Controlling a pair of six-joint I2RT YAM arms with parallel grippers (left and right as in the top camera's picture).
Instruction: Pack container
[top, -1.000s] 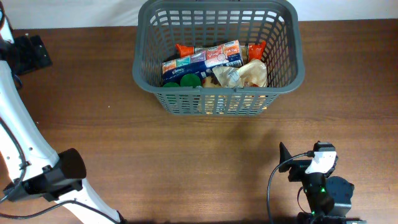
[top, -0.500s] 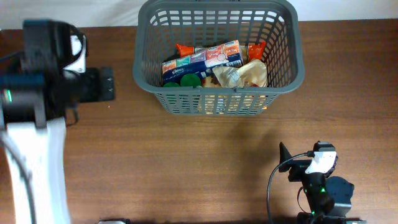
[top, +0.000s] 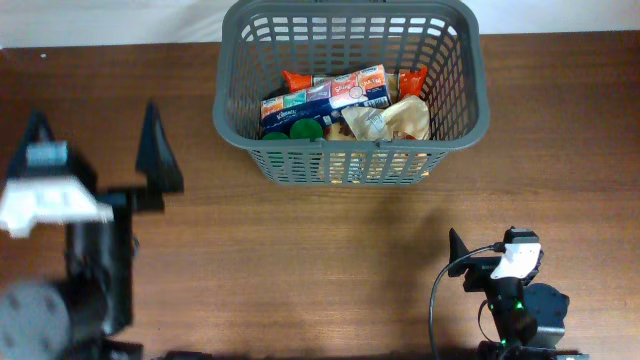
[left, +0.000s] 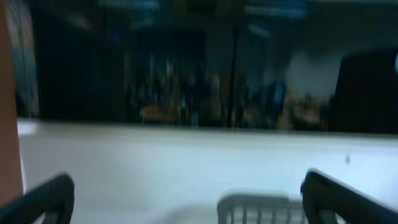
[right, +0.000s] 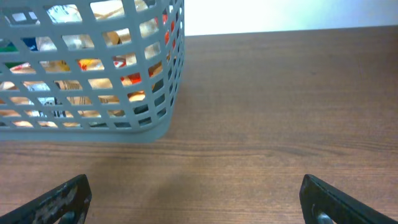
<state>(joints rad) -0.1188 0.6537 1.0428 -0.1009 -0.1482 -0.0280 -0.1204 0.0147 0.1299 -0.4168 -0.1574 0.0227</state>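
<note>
The dark grey basket (top: 352, 160) stands at the far middle of the table. It holds tissue packs (top: 325, 95), orange packets (top: 297, 79), green-lidded items (top: 305, 128) and a crinkled beige bag (top: 390, 118). My left gripper (top: 97, 140) is open and empty, raised high at the left, well clear of the basket. Its blurred wrist view shows mostly the room beyond the table, with a bit of the basket's rim (left: 261, 205) between the spread fingers (left: 202, 199). My right gripper (top: 490, 256) is open and empty near the front edge. Its wrist view shows the basket's slotted wall (right: 93, 74) ahead of the spread fingers (right: 196, 196).
The brown wooden table (top: 330, 250) lies bare between the basket and both arms. A white wall or sheet (top: 100, 20) runs along the far edge. The right arm's base (top: 525, 315) sits at the front right.
My left arm has swung from the far left edge to the left-centre of the table, its open gripper now raised close to the overhead camera. The right arm and basket have not moved.
</note>
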